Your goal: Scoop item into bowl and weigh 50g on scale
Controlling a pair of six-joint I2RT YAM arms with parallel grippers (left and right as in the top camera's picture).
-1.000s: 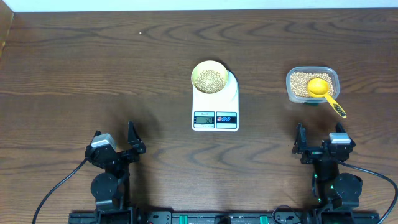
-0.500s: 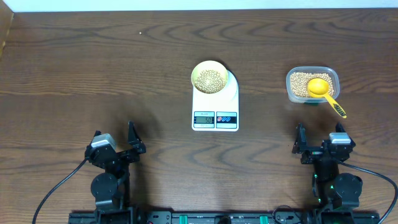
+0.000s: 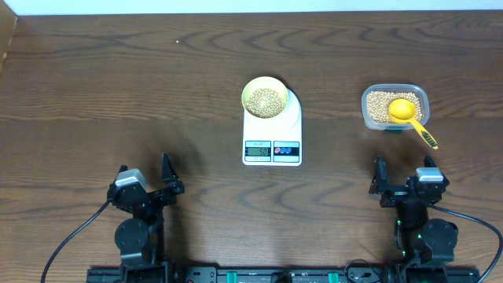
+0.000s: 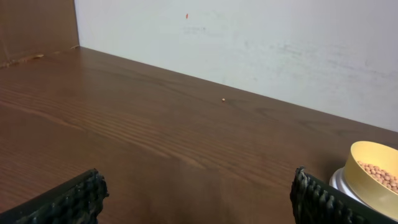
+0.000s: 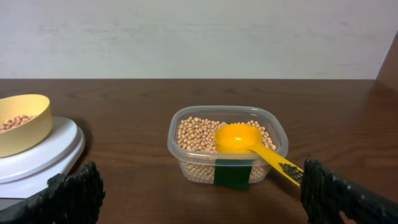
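The pale yellow-green bowl (image 3: 264, 98) holds tan beans (image 3: 265, 101) and sits on the white scale (image 3: 273, 137), whose display is lit. It also shows in the right wrist view (image 5: 22, 124) and the left wrist view (image 4: 373, 177). More beans (image 3: 383, 105) fill a clear tub (image 3: 394, 108) at the right, with a yellow scoop (image 3: 406, 114) resting in it, handle over the rim. The tub (image 5: 227, 146) lies ahead of my right gripper (image 3: 402, 186), which is open and empty. My left gripper (image 3: 145, 189) is open and empty near the front left.
A wooden table (image 3: 118, 94) with a white wall at the back. A single stray bean (image 4: 223, 99) lies far back on the left side.
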